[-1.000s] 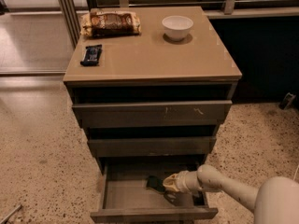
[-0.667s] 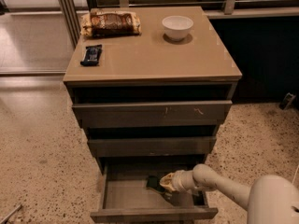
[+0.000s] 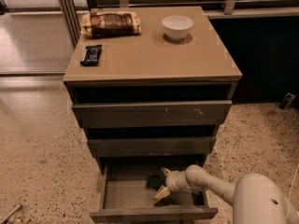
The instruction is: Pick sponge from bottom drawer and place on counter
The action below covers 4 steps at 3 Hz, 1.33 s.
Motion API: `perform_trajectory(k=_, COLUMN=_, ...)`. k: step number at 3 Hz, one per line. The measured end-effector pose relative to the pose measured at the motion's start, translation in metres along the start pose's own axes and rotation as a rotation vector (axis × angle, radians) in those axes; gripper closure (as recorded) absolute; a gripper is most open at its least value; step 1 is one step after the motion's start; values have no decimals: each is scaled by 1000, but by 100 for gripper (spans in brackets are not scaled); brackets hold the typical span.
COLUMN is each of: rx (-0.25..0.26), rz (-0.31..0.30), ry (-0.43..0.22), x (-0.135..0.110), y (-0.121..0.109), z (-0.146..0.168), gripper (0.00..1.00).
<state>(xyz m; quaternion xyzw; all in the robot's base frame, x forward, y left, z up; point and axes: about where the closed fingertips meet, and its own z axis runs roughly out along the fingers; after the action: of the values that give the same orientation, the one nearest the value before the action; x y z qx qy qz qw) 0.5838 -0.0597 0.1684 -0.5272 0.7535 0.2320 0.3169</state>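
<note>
The bottom drawer (image 3: 140,211) is pulled out at the foot of the grey-brown cabinet. The dark green sponge (image 3: 154,181) lies inside it toward the back middle. My gripper (image 3: 163,183) reaches into the drawer from the right on a white arm, with its yellowish fingers (image 3: 161,193) spread on either side of the sponge's right end. The fingers are open and the sponge rests on the drawer floor. The tan counter (image 3: 149,59) is the cabinet's top.
On the counter sit a white bowl (image 3: 177,27), a brown snack bag (image 3: 110,22) and a dark blue snack bar (image 3: 91,54). The top drawer (image 3: 152,113) and middle drawer (image 3: 152,146) overhang the bottom one. Speckled floor surrounds the cabinet.
My gripper has moved left, deeper into the drawer, and its fingers now straddle the sponge's end. The sponge has not moved.
</note>
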Motion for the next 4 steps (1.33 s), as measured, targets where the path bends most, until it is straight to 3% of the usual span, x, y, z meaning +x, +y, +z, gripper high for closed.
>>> perform_trajectory(k=4, rx=-36, rz=29, ry=-13, x=20, y=-9, z=47, gripper=22)
